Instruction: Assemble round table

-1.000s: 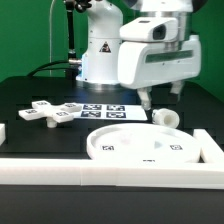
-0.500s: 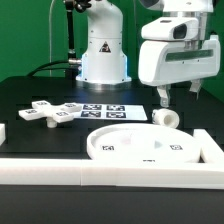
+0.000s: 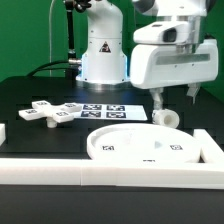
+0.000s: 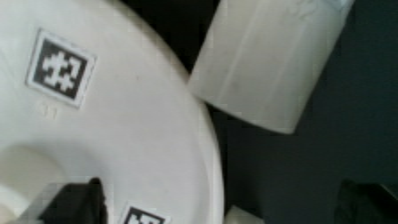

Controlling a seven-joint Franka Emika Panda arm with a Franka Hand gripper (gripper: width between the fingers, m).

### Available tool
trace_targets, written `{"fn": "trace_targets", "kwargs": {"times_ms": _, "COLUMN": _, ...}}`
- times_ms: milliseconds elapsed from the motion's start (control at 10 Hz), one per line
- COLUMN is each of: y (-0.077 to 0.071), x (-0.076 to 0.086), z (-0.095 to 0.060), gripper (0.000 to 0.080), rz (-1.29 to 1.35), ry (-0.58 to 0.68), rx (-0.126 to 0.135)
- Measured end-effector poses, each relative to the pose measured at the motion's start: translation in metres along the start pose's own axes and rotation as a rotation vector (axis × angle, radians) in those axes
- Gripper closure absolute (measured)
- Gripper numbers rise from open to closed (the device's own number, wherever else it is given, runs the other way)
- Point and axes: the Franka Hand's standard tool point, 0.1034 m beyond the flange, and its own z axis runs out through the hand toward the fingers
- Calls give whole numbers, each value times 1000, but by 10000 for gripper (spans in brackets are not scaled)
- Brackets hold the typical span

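The large round rimmed disc (image 3: 148, 148) lies flat at the front, inside the rails. The short thick cylinder (image 3: 166, 117) lies just behind its far right rim. The cross-shaped piece (image 3: 50, 112) lies at the exterior view's left. My gripper (image 3: 175, 98) hangs open and empty just above the cylinder, not centred over it and clear of it. In the wrist view the disc (image 4: 89, 120) and the cylinder (image 4: 276, 60) lie below the gripper (image 4: 222, 208). Its dark fingers (image 4: 71, 200) show only at the edge.
The marker board (image 3: 105, 110) lies on the black table behind the disc. White border rails run along the front (image 3: 110, 176), at the left (image 3: 3, 133) and at the right (image 3: 207, 142). The robot base (image 3: 103, 55) stands at the back.
The gripper has moved toward the exterior view's right, then dropped slightly over the cylinder. The parts have not moved.
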Motion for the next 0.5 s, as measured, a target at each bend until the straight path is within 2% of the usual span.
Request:
{"fn": "trace_targets", "kwargs": {"times_ms": 200, "y": 0, "x": 0, "z": 0, "gripper": 151, "rz": -2, "ry": -10, "rx": 1}}
{"fn": "trace_targets", "kwargs": {"times_ms": 400, "y": -2, "x": -5, "z": 0, "gripper": 151, "rz": 5, "ry": -104, "rx": 12}}
{"fn": "trace_targets", "kwargs": {"times_ms": 500, "y": 0, "x": -3, "z": -3, "gripper": 151, "rz": 65, "ry": -154, "rx": 5}}
